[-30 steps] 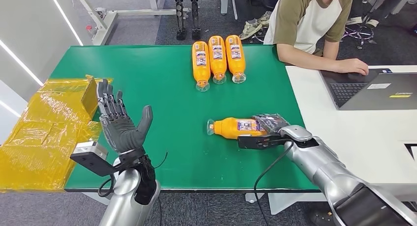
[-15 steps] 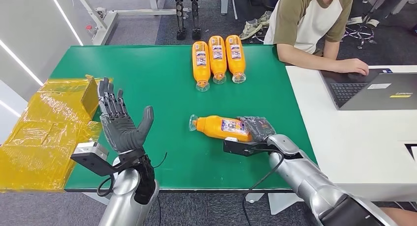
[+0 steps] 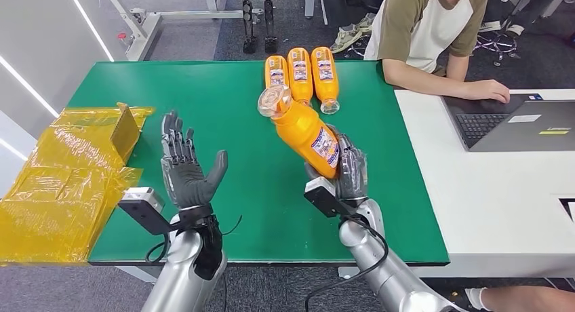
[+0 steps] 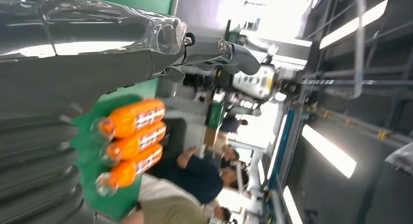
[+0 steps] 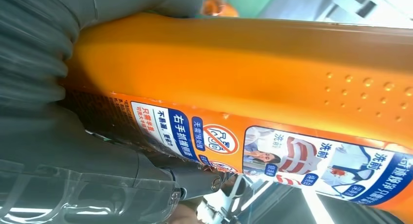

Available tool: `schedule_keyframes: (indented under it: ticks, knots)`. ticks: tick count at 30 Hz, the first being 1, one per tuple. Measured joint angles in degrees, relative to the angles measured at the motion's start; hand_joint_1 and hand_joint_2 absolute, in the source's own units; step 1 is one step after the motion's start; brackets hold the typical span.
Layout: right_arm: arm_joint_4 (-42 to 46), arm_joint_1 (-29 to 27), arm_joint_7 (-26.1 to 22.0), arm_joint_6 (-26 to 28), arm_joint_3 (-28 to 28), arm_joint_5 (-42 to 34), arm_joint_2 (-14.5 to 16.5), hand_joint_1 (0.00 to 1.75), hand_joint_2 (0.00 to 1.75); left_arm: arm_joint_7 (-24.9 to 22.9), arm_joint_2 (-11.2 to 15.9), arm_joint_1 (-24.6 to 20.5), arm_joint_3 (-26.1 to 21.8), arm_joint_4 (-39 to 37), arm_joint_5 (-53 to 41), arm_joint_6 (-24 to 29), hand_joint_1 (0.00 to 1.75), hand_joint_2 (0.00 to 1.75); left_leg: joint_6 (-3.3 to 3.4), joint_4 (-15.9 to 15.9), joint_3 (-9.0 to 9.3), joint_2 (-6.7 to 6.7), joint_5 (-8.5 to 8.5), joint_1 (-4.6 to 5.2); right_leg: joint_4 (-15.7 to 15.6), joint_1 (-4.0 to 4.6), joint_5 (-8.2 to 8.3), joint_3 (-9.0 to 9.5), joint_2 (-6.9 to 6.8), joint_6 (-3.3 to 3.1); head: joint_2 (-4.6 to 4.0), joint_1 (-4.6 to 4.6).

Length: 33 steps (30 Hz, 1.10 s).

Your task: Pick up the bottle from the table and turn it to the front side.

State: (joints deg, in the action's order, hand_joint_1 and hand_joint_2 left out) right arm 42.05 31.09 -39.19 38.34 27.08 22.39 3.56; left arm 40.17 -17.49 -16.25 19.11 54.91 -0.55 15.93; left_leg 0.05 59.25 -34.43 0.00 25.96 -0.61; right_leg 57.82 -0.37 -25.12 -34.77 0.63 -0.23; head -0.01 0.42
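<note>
Bottle: the orange bottle [image 3: 304, 130] is off the green counter [image 3: 224, 108], tilted, its clear cap end up and toward the far side, held at its lower body.
Right robot hand: the right robot hand [image 3: 344, 171] is clamped around the bottle's base.
Change: half a second ago the bottle lay on its side on the counter in this grip; now it is raised and swung toward upright, so the pick-up looks done and the turning is under way.
Left robot hand: the left robot hand [image 3: 186, 172] is raised beside it, fingers apart, holding nothing.
Label: the right wrist view shows the printed label [image 5: 292, 158] close up, too small to read from the head.
Others: three bottles [image 3: 299, 80] lie together at the far edge.
</note>
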Motion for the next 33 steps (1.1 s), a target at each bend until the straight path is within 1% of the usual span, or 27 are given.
schedule_keyframes:
  ticks: [4,8,10,12,17,22,27,33]
  knots:
    - [0.3,-0.3,-0.3,-0.3,-0.3,-0.4,2.1,1.75,1.75,-0.1,-0.5,-1.1,0.3,-3.8,1.0,-6.0,0.0,1.75,0.0,0.0,0.0,0.01,0.0,0.0,0.0,0.0,0.01,-0.02,0.01,0.0,0.01,-0.01]
    - [0.0,-0.3,2.3,-2.3,0.0,0.6,4.0,1.75,1.75,-0.7,-0.8,-1.6,1.5,-5.5,1.7,-13.7,0.0,1.75,-0.01,0.0,-0.01,0.01,0.0,0.0,0.0,0.0,0.01,-0.04,0.02,0.0,0.0,-0.01]
    - [-0.2,-0.3,3.1,-3.7,0.4,1.2,4.7,1.75,1.75,-1.1,-0.9,-1.8,2.2,-5.8,2.2,-16.2,0.0,1.75,-0.01,0.0,-0.03,0.01,0.0,0.0,0.0,0.0,0.01,-0.06,0.02,0.0,0.0,0.0]
    - [-0.5,-0.3,4.3,-5.1,1.1,2.2,5.3,1.75,1.75,-1.5,-0.9,-2.1,3.2,-6.0,2.9,-17.6,0.0,1.75,-0.01,0.0,-0.06,0.01,0.0,0.0,0.0,0.0,0.0,-0.1,0.02,0.0,0.0,-0.01]
    - [-1.5,-0.4,8.4,-9.1,3.7,5.4,6.6,1.75,1.75,-1.8,-1.0,-2.8,5.5,-6.2,5.0,-18.7,0.0,1.75,-0.01,0.0,-0.11,0.01,0.0,0.0,0.0,0.0,0.0,-0.15,0.01,0.0,0.0,-0.02]
    - [-2.5,-0.7,10.7,-11.5,5.1,7.8,7.0,1.75,1.75,-1.8,-1.1,-3.0,5.5,-6.5,5.6,-18.9,0.0,1.75,-0.01,0.0,-0.12,0.01,0.0,0.0,0.0,0.0,0.0,-0.16,0.02,0.0,0.01,-0.01]
    - [-2.6,-1.3,13.6,-15.4,5.5,11.2,7.0,1.75,1.75,-1.8,-1.1,-3.2,5.3,-7.4,6.5,-18.7,0.0,1.75,-0.01,0.0,-0.13,0.02,0.0,0.0,0.0,0.0,0.0,-0.18,0.03,0.0,0.01,-0.02]
    - [-2.2,-2.2,14.9,-19.4,5.4,13.7,6.7,1.75,1.75,-2.1,-1.1,-3.2,4.9,-8.4,6.7,-18.4,0.0,1.75,-0.01,0.0,-0.15,0.02,0.0,0.0,0.0,0.0,0.0,-0.22,0.03,0.0,0.01,-0.02]
